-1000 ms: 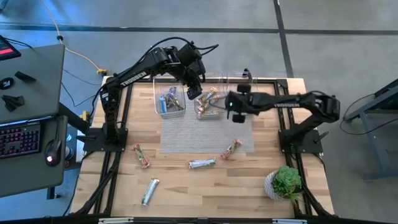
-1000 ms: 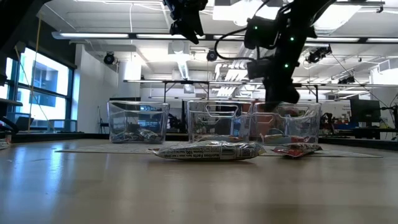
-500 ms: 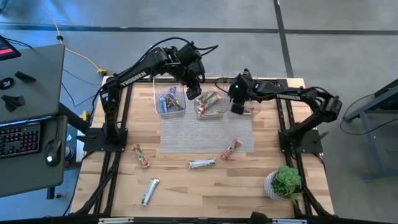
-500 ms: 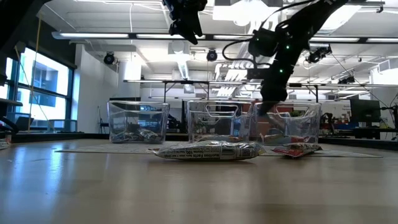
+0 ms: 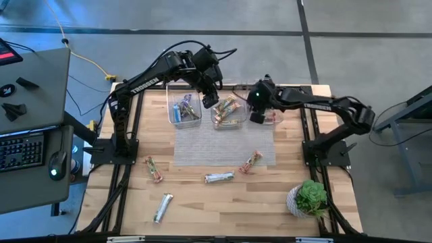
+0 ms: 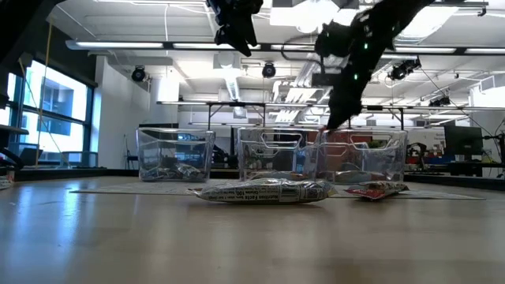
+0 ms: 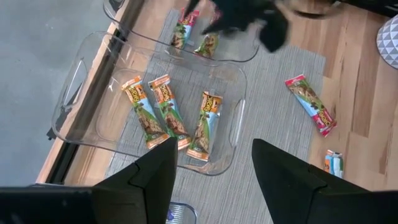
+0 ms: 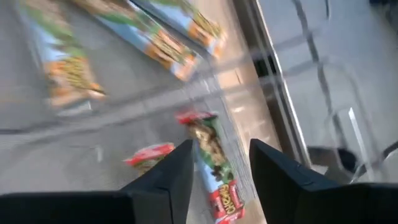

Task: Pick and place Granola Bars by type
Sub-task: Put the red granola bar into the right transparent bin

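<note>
Three clear bins stand in a row at the far side of a grey mat. The left bin holds purple and blue bars, the middle bin orange-green bars, the right bin red bars. Loose bars lie flat on the table: a red-green one, a silver one, another red-green one and another silver one. My left gripper is open and empty, high above the gap between the left and middle bins. My right gripper is open and empty over the right bin, fingertips near its rim.
A green potted plant stands at the table's near right corner. The grey mat lies in front of the bins. A desk with a keyboard stands beyond the table's left edge. The wooden table shows bare wood along its near side.
My right arm has shifted a little toward the far side, still reaching in from the right. Its gripper has shifted from beside the middle bin to over the right bin, risen a little and tipped to a slant. My left arm has kept still.
</note>
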{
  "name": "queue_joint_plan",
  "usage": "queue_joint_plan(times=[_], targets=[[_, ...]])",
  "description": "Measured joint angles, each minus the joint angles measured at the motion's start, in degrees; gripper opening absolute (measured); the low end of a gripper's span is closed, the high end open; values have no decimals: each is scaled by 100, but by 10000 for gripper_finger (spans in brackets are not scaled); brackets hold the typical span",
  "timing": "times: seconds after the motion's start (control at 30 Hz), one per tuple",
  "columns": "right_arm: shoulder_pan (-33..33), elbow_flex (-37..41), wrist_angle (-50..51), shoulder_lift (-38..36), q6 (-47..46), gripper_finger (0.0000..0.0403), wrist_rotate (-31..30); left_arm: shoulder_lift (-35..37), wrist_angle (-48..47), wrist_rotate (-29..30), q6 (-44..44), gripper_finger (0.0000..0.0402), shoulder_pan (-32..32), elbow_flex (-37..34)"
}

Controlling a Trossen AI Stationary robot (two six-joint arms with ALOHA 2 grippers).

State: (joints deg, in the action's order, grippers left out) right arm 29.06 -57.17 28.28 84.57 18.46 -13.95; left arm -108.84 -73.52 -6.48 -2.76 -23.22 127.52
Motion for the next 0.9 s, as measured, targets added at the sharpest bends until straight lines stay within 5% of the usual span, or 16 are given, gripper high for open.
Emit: queue_joint_plan(times=[0.2, 0.53, 0.73, 0.9], targets=[[-1017, -244, 768, -654, 2, 138, 227, 0, 2, 0, 1, 202, 1, 0], [-2576, 364, 342, -1088, 456, 138, 3143, 0, 4, 0, 2, 202, 1, 0], [-3068, 1250, -949, -1070, 1141, 138, 1983, 0, -4, 2, 4, 202, 0, 1], [-3261, 2134, -2683, -1068, -145, 138, 1876, 0, -153, -3, 7, 202, 21, 0]])
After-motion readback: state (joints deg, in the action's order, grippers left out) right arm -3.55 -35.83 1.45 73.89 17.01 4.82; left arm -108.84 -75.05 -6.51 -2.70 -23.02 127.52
